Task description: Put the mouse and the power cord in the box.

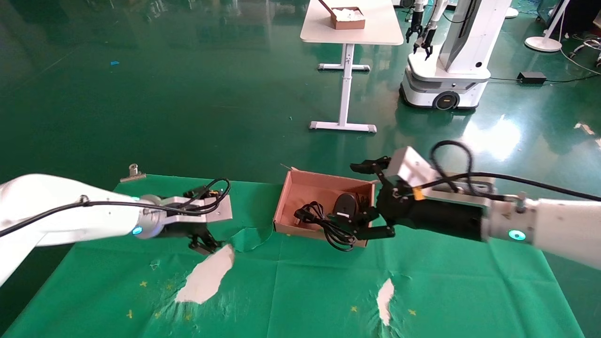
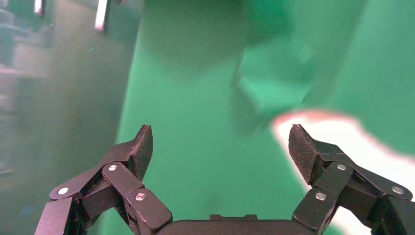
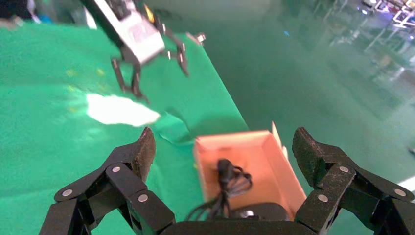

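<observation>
**Cord loop hangs over the near wall, just under your right gripper**

Your right gripper (image 1: 375,223) hovers wide open and empty beside the box (image 1: 300,188). The mouse (image 1: 345,204) lies inside, just ahead of its fingertips. The power cord (image 1: 324,220) runs from the box floor toward you, its loop spilling over the near wall onto the bench (image 1: 305,291). Your left gripper (image 1: 203,243), also wide open, sits well off to the side, so the right is nearer
</observation>
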Robot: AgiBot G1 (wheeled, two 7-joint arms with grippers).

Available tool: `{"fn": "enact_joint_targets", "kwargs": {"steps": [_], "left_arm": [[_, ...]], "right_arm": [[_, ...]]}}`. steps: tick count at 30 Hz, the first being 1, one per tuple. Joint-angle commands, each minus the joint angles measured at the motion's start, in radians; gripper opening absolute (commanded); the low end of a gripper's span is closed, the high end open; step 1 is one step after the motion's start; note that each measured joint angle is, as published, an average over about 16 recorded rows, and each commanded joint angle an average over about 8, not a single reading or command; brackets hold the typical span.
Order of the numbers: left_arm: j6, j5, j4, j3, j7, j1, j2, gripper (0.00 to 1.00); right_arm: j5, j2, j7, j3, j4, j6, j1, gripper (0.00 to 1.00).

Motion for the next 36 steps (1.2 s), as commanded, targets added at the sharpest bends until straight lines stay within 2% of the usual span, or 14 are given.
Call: {"fn": "enact_joint_targets", "kwargs": {"steps": [1, 25, 30, 36], "left_arm": [[0.027, -0.028, -0.032, -0.036, -0.01, 0.023, -0.021, 1.0], [0.359, -0.371, -0.424, -0.469, -0.137, 0.306, -0.278, 1.0], [0.428, -0.443, -0.506, -0.56, -0.163, 0.366, -0.332, 1.0], [0.512, -0.529, -0.605, -0.669, -0.195, 0.437, -0.396, 1.0]], "right_arm": [[0.035, 0.025, 0.021, 0.011, 0.034, -0.021, -0.022, 1.0], [0.456, 0.322, 0.268, 0.144, 0.445, -0.279, -0.289, 1.0], [0.501, 0.354, 0.294, 0.157, 0.488, -0.307, -0.317, 1.0], [0.503, 0.356, 0.295, 0.158, 0.49, -0.308, -0.319, 1.0]]}}
